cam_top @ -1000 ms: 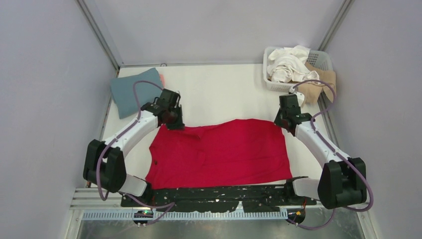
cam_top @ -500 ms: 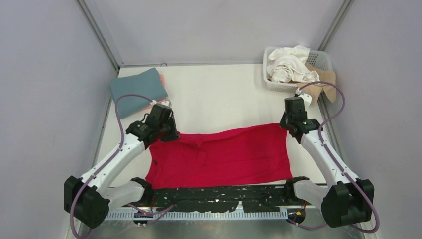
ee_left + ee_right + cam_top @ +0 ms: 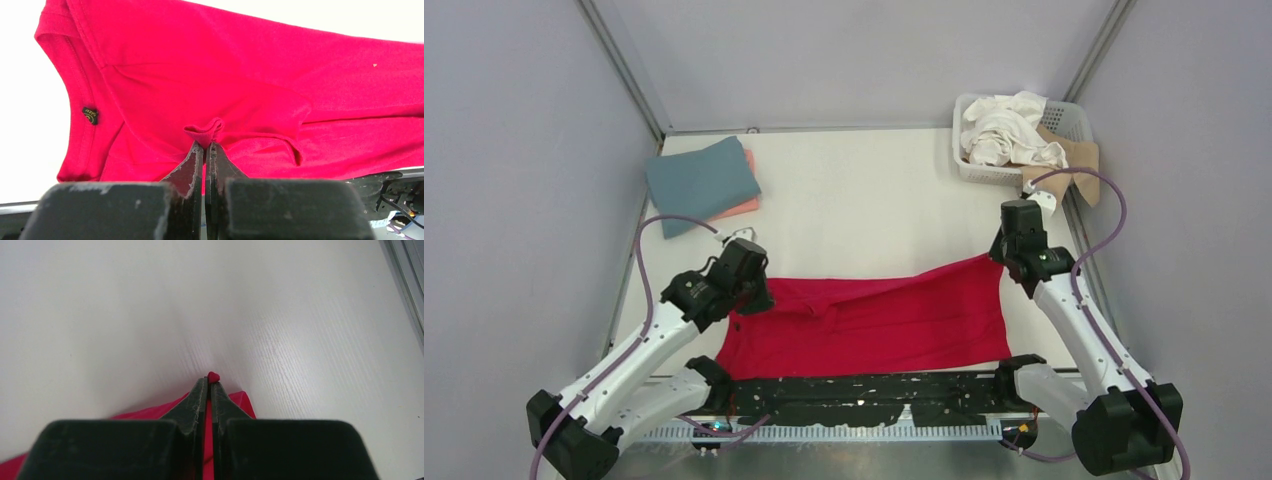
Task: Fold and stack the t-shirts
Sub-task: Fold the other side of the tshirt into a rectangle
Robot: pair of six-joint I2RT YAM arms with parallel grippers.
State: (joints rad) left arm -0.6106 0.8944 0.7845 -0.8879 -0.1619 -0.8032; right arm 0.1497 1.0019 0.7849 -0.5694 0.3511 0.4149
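Note:
A bright red t-shirt (image 3: 874,315) lies across the near part of the table, its far edge lifted. My left gripper (image 3: 759,298) is shut on the shirt's far left edge; the pinched cloth shows in the left wrist view (image 3: 204,131). My right gripper (image 3: 1002,258) is shut on the far right corner; a red tip (image 3: 213,376) pokes past the fingertips. A folded teal-blue t-shirt (image 3: 701,183) lies on a salmon pink one (image 3: 749,205) at the far left. White (image 3: 1004,130) and tan (image 3: 1064,170) shirts are heaped in the basket.
A white slotted basket (image 3: 1074,118) stands at the far right corner. Grey walls enclose the table on three sides. A black rail (image 3: 874,395) runs along the near edge, by the arm bases.
The left gripper has moved toward the near edge, pulling the red shirt's far left edge with it. The visible red area has become shorter front to back.

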